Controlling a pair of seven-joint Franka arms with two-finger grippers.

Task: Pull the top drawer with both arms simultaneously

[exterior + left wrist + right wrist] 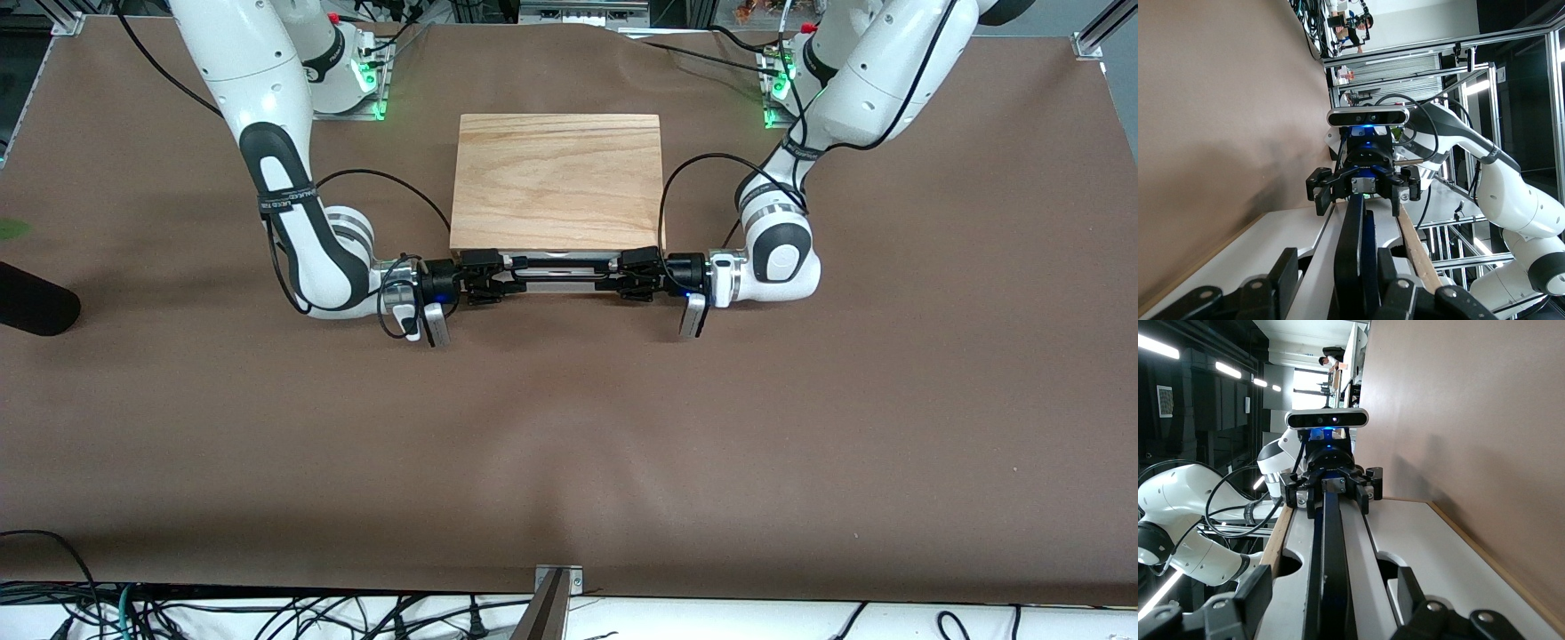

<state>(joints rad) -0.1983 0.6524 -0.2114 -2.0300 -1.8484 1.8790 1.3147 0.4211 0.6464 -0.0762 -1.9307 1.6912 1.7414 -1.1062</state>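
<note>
Brown paper covers the whole desk (569,444), and we see metal framing and loose cables around its edges. Near the middle, closer to the robots' bases than to the front camera, stands a low cabinet whose pale grained wooden top (557,180) hides most of it from above.

On the cabinet's face that looks toward the front camera sits the top drawer (558,262); from above we make out only a thin strip of its white front and the long black bar handle (557,274) running across it. We cannot tell from the front view whether the drawer is out at all.

Both arms reach down to that handle from either end. We see the left claw (633,276) at the end of the bar toward the left arm's end of the desk, its fingers (1288,273) set on either side of the bar with a narrow gap, though we cannot tell whether they press on it. We see the right claw (480,277) at the bar's other end, toward the right arm's end of the desk, its fingers (1255,600) also straddling the bar, spread a little wider and apparently not clamped.

Each wrist view looks straight along the handle (1351,247) and shows the other arm's claw astride it, with the white drawer front (1418,540) beside it.
</note>
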